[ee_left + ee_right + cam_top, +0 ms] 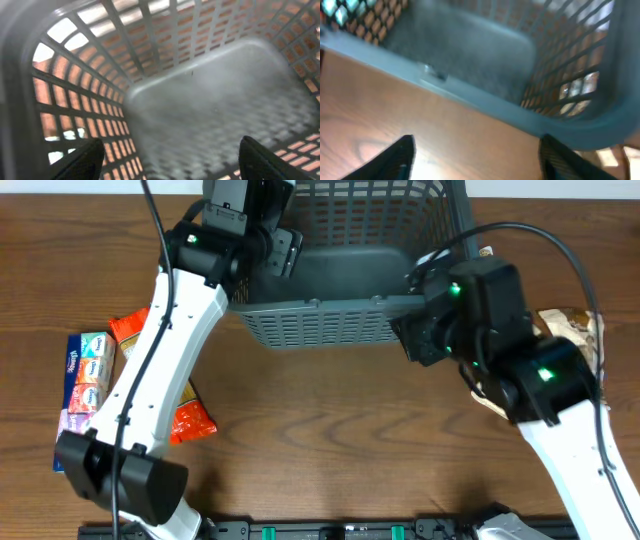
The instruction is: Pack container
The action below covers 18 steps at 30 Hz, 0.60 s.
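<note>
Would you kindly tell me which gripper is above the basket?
The left gripper: it hovers above the basket; the right gripper hovers outside, over the table.

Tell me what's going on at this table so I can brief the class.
Two robot arms are set to pack a large dark grey slotted plastic basket. The left arm hovers above it with open, empty jaws; the right arm hangs just outside its near right corner, jaws also open and empty. The basket's visible floor is bare. On the wooden table to the left lie colourful packs.
</note>
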Each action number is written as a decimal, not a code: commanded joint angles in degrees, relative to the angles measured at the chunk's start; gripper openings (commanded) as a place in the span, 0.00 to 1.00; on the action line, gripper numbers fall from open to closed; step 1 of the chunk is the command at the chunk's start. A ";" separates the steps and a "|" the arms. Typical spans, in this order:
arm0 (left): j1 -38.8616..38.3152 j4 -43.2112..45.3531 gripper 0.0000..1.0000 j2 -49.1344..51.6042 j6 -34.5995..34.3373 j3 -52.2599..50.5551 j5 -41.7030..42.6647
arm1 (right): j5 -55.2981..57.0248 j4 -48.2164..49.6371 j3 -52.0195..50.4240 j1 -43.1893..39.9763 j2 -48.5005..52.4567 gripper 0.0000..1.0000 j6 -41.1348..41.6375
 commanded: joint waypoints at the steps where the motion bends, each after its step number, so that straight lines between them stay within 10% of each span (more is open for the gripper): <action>1: 0.04 0.68 0.80 -5.77 0.52 -0.09 -4.66 | 5.73 2.82 1.03 0.28 -4.50 0.80 -0.26; 8: 1.55 -6.12 0.88 -15.30 -0.98 -0.09 -13.44 | 17.20 7.34 2.34 -3.80 -10.08 0.89 -0.39; 18: 20.41 -27.10 0.98 -25.05 -17.49 -0.09 -19.21 | 13.44 -10.58 14.12 -28.81 -5.20 0.96 1.79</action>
